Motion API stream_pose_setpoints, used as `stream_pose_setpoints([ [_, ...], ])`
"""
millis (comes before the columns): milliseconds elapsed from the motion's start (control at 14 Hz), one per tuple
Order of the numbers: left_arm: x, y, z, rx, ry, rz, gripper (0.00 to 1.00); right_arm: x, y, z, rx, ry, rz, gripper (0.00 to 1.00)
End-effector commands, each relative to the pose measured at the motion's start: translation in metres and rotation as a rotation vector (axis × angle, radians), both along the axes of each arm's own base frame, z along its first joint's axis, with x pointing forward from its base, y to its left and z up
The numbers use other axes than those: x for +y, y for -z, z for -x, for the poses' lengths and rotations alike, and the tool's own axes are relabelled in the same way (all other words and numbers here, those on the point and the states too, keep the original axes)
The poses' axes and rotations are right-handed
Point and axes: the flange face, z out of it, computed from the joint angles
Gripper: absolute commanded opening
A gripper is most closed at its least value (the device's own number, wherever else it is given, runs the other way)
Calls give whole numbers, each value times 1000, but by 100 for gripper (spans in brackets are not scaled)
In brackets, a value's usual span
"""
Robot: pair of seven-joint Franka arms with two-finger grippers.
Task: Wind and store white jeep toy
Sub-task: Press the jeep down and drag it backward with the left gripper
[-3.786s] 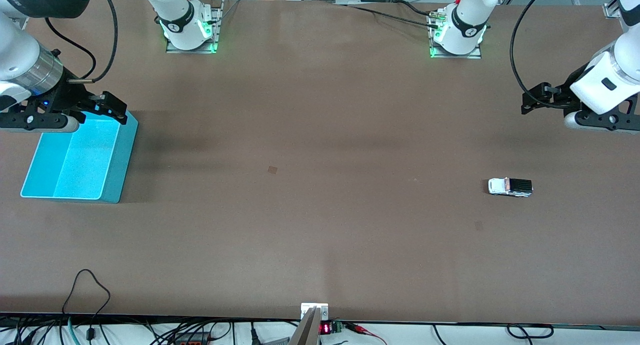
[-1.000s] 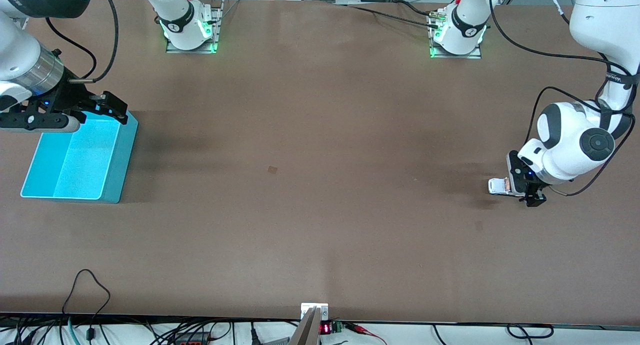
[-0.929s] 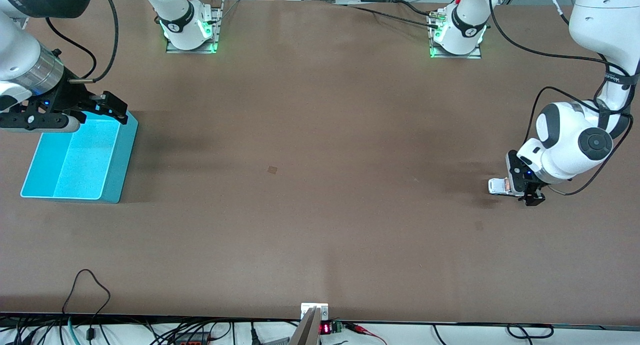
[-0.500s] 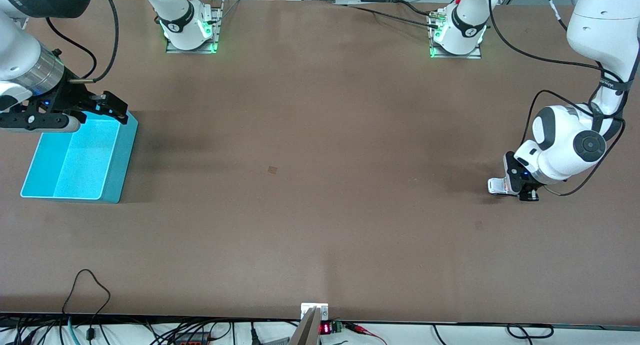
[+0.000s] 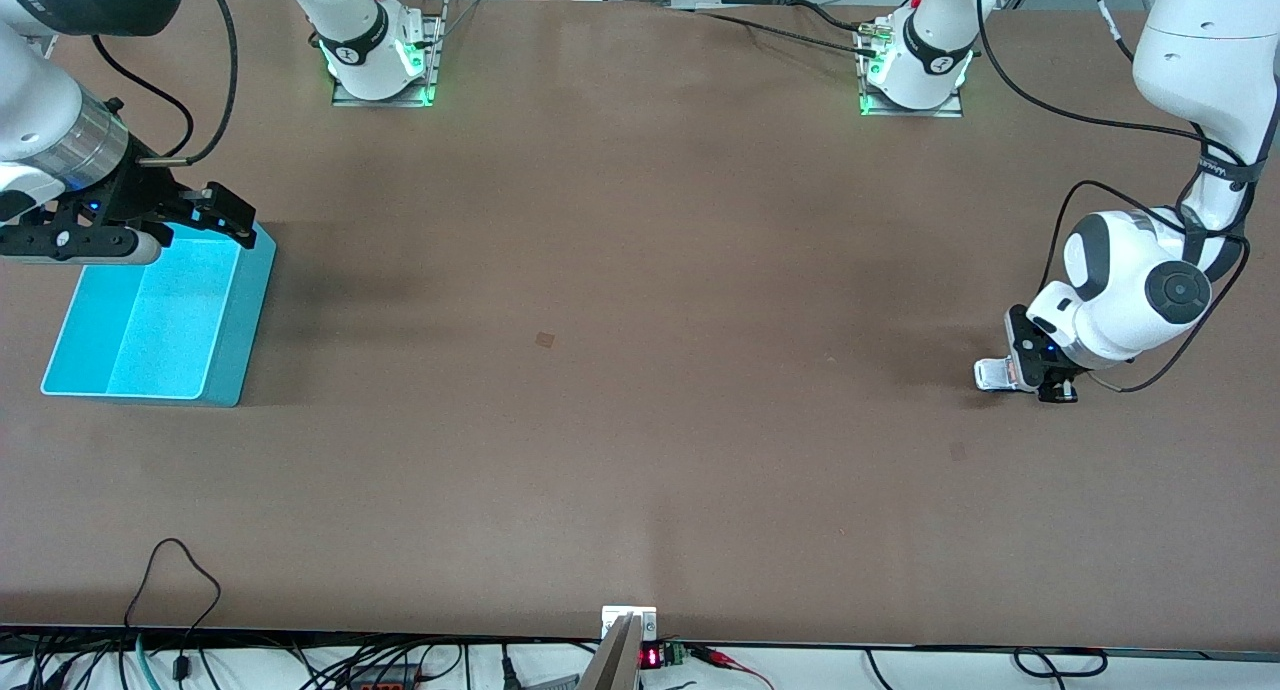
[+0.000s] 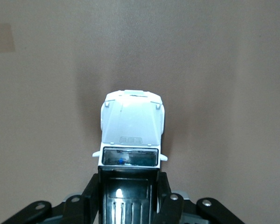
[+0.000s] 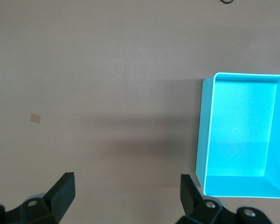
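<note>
Left gripper (image 5: 1040,378): just clamped onto white jeep toy (image 5: 993,373) | winding pull-back may begin | right gripper (image 5: 185,220): spread wide, waiting over turquoise bin (image 5: 240,325)

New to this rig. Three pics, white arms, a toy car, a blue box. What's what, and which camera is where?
Two robot arms share a brown table. The wide picture comes from a high camera facing them; the other two come from cameras on each arm's wrist. The left gripper is down at the table, shut on the white jeep toy, its fingers on the sides of the black roof. The right gripper is open and waits above the table beside the empty turquoise bin, which stands at the right arm's end.
</note>
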Motion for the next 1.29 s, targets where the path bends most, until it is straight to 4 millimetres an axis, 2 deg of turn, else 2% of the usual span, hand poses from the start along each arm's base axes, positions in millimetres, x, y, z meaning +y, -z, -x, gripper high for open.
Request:
stream_pose_setpoints([
  [0, 3, 10, 1, 18, -6, -1, 24, 3, -5, 5, -2, 10, -1, 100],
  [71, 6, 11, 2, 21, -12, 0, 24, 3, -5, 5, -2, 12, -1, 100],
  [214, 31, 17, 8, 43, -49, 1, 24, 3, -5, 4, -2, 13, -1, 100],
  [357, 52, 23, 14, 60, -14, 4, 24, 3, -5, 4, -2, 12, -1, 100],
  [500, 86, 24, 17, 59, 1, 5, 25, 3, -5, 5, -2, 12, -1, 100],
  [786, 132, 38, 35, 78, -28, 17, 26, 3, -5, 4, -2, 13, -1, 100],
  [929, 150, 36, 35, 69, -6, 13, 26, 3, -5, 5, -2, 11, 1, 100],
  [1143, 185, 41, 37, 60, 1, 9, 27, 3, -5, 4, -2, 13, -1, 100],
  [1214, 191, 45, 37, 62, 6, 11, 27, 3, -5, 4, -2, 13, -1, 100],
])
